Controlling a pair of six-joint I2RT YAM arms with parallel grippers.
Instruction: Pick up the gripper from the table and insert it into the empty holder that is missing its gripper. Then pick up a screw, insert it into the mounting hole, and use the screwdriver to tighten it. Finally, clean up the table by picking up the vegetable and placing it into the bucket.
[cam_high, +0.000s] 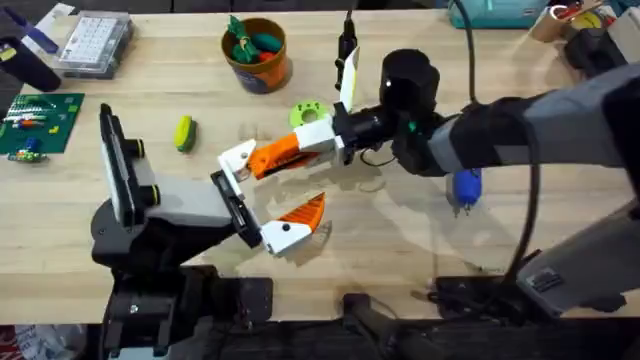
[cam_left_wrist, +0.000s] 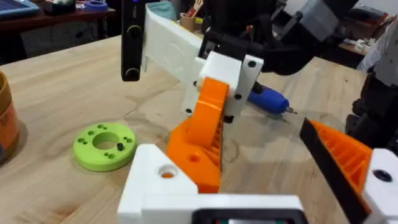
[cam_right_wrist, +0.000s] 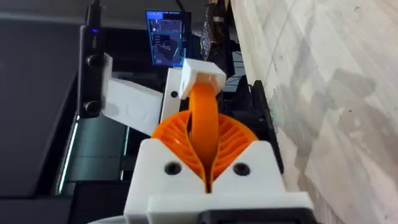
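Since the right arm (cam_high: 520, 125) reaches across the counter (cam_high: 420, 250) from the far right and the left arm (cam_high: 160, 215) sits low at the near left, the two meet head-on around mid-counter. The fit comes down to lining them up.

Right pincer (cam_high: 310, 140): pads pressed together on the orange tip of the loose finger (cam_high: 278, 153). The right wrist view shows the tip wedged between the two ribbed pads (cam_right_wrist: 230, 134), orange base end leading.

Left pincer (cam_high: 265, 195): spread, pinching nothing. The fitted orange finger (cam_high: 300, 213) is on its near side, the bare white holder (cam_high: 238, 160) on its far side.

Key relation: the loose finger's long axis runs right-to-left and slightly nearer, aimed at the holder. The leading end is touching or just beside the holder (cam_left_wrist: 155, 180). I can't tell whether it's seated.

My read: the right arm does the moving and the left arm is the fixture. The push should follow the finger's own axis, down-left into the holder. Any tilt is likely to jam it on the mount's edge.

Corn cob (cam_high: 184, 132) lies on the counter well to the left, apart from both pincers. Bucket (cam_high: 256, 55) stands at the far edge.
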